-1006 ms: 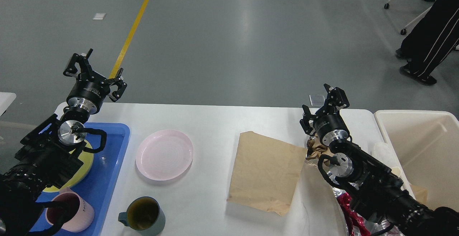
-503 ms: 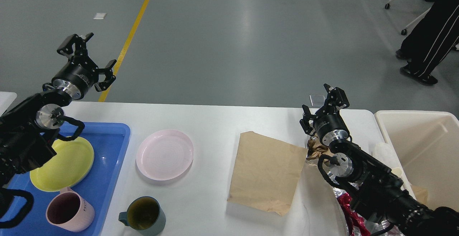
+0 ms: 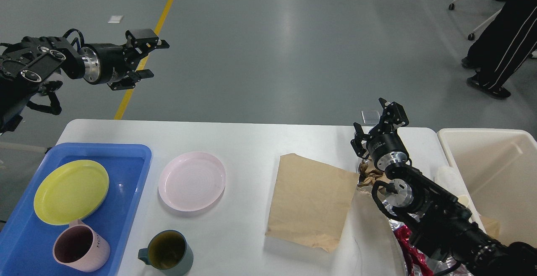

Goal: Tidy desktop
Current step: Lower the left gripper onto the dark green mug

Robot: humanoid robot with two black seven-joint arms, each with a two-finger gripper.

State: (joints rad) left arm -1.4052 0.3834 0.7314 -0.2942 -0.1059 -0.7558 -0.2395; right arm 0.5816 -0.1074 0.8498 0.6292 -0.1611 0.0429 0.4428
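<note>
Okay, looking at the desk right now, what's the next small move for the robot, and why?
Probably bring the left gripper down over the pink plate. The gripper is open and empty, raised beyond the desktop, while that plate lies outside the blue tray, which already holds the yellow plate and pink mug.

Smooth white desktop (image 3: 251, 141), glossy blue plastic tray (image 3: 130, 183), matt creased brown paper (image 3: 310, 196), crinkled foil (image 3: 396, 230).

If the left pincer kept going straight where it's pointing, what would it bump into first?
Probably nothing: the left pincer points rightward, above the grey floor beyond the desktop. Depth is uncertain.
</note>
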